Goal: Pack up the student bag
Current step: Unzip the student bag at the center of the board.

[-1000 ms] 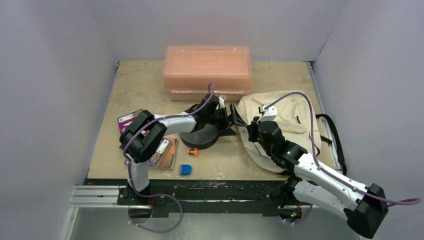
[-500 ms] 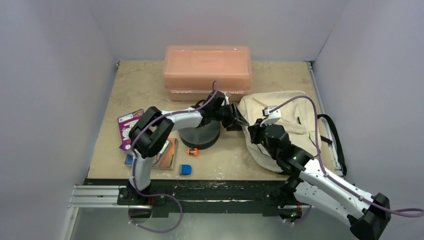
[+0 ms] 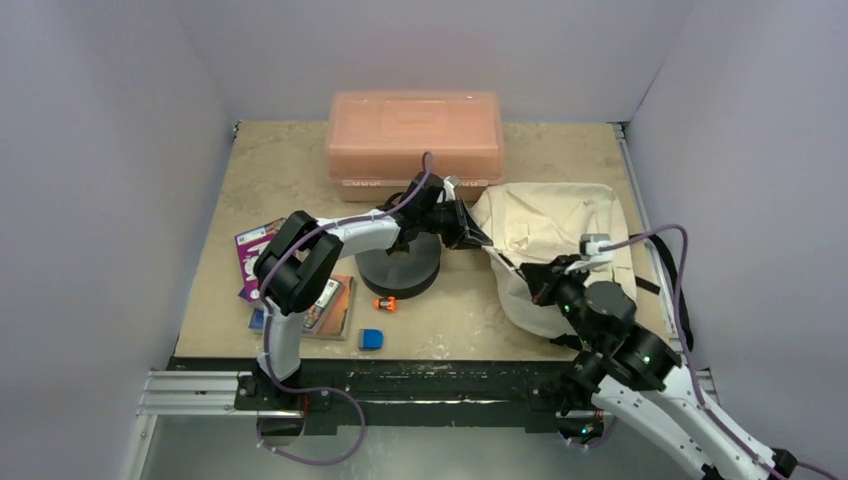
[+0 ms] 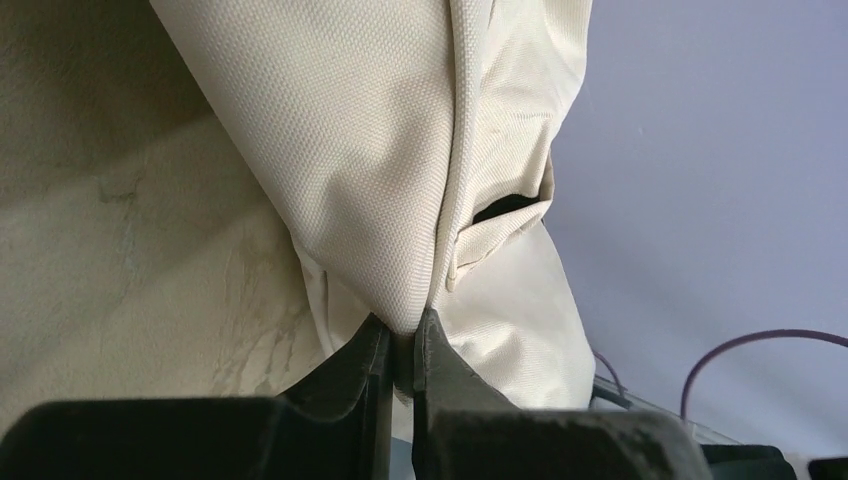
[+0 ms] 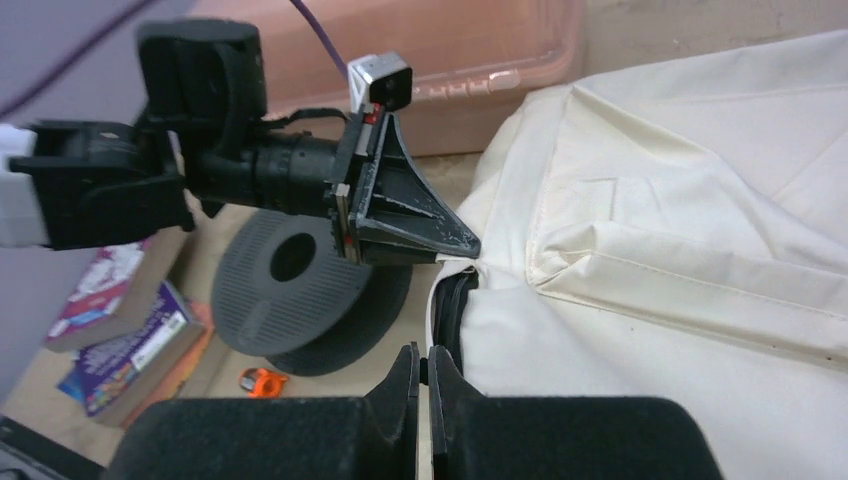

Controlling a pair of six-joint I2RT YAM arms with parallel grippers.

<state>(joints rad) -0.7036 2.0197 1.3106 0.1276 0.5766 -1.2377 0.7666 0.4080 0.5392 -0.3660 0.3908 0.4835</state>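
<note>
The student bag, cream fabric with black straps, lies at the right of the table. My left gripper reaches over the grey disc and is shut on a fold of cream cloth at the bag's left edge. That pinch also shows in the right wrist view, where the left gripper meets the bag. My right gripper sits at the bag's near-left side. It is shut on a small black piece at the end of the black zip line.
A salmon-pink plastic box stands at the back. Books and a purple booklet lie at the left. A small orange object and a blue eraser lie near the front edge.
My left gripper closed on the bag's left edge. My right gripper, still shut, drew back toward the near right along the bag, and the cloth bunched up.
</note>
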